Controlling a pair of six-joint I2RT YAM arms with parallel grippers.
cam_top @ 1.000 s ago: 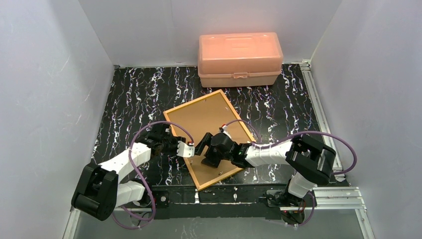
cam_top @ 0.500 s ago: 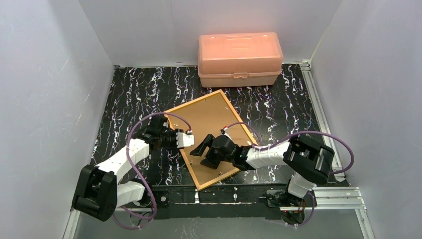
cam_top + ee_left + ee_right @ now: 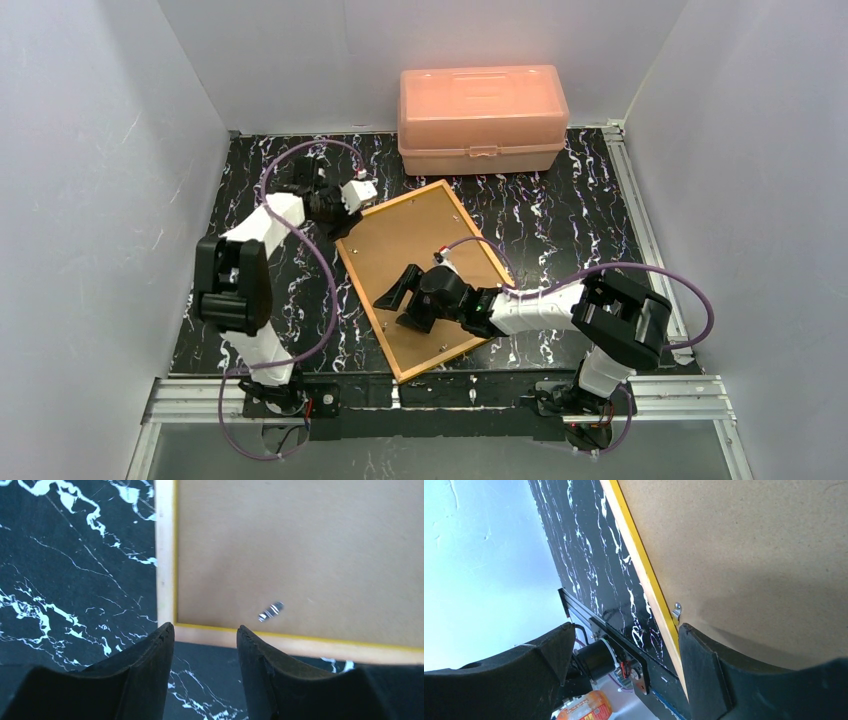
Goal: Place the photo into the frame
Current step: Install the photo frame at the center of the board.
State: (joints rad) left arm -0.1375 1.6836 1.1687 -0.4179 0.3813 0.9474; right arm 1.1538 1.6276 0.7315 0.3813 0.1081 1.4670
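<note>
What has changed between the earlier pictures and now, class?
The left gripper swung from the near-left edge of the frame to its far-left corner, jaws open, holding nothing. The right gripper, open, stays low over the frame's near part; frame and pink box have not moved.

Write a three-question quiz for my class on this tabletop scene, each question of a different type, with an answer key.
1. True or false: the frame lies with its brown back facing up.
2. Pick one: the pink box stands A) at the far edge of the table, B) on the frame, C) in a gripper.
3. Short answer: which gripper hangs over the frame's back?

Key: 1 true. 2 A. 3 the right gripper.
</note>
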